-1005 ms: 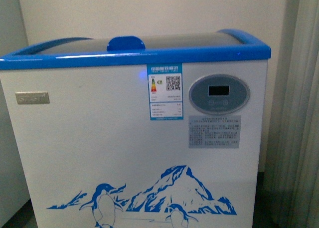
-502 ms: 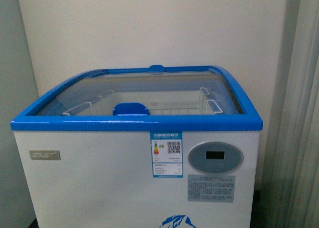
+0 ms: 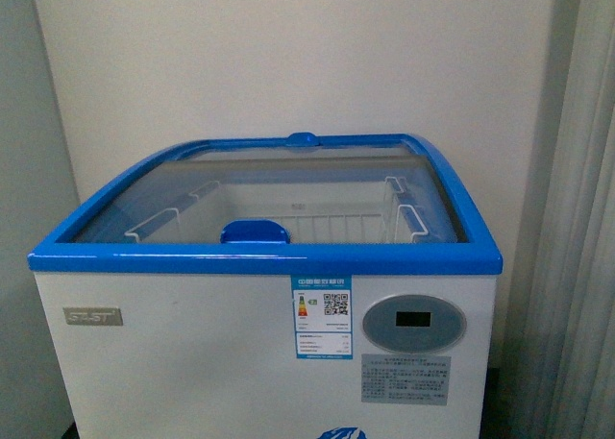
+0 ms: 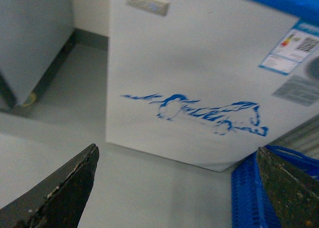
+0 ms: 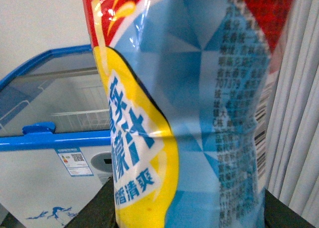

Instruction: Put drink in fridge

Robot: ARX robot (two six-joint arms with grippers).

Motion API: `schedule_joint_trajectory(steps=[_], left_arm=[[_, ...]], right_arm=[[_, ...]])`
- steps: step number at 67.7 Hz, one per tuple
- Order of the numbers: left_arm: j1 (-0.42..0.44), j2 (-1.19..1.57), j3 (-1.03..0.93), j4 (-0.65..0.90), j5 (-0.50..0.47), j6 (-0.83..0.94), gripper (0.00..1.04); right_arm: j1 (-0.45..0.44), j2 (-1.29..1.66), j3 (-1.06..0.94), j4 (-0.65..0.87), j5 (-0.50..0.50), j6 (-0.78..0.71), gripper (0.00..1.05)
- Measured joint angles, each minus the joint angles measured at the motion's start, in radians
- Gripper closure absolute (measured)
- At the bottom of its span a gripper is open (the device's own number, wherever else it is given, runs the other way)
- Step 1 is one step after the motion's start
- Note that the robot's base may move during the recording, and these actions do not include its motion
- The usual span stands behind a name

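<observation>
The fridge point(image 3: 192, 362) is a white chest with a blue rim and fills the lower front view. Its curved glass lid point(image 3: 288, 184) covers the top, with a blue handle point(image 3: 255, 231) at the near rim. Neither arm shows in the front view. In the right wrist view the drink point(image 5: 189, 113), with a light blue, yellow and red label, fills the frame. My right gripper point(image 5: 187, 215) is shut on the bottle's lower part, and the fridge rim point(image 5: 50, 140) shows behind it. My left gripper point(image 4: 177, 188) hangs open and empty, low before the fridge's penguin decal point(image 4: 199, 111).
White wire baskets point(image 3: 346, 218) sit inside the fridge under the glass. A blue plastic crate point(image 4: 246, 198) stands on the floor by the fridge's lower corner. A grey cabinet point(image 4: 30, 38) stands on the fridge's left, and a pale curtain point(image 3: 577, 218) hangs on its right.
The fridge has dropped lower in the front view, so the glass lid and the baskets under it now show. The penguin decal has slid out at the bottom.
</observation>
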Motion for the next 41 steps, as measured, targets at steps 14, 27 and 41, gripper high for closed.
schedule_joint_trajectory(steps=[14,27,41], left_arm=[[-0.046,0.473,0.322,0.267,0.043,0.394,0.08],[-0.142,0.778,0.65,0.211,0.166,0.877,0.08],[-0.186,0.972,0.888,0.076,0.201,1.255,0.08]], right_arm=[[0.0,0.0,0.0,0.0,0.0,0.0,0.65],[0.0,0.0,0.0,0.0,0.0,0.0,0.65],[0.0,0.0,0.0,0.0,0.001,0.0,0.65]])
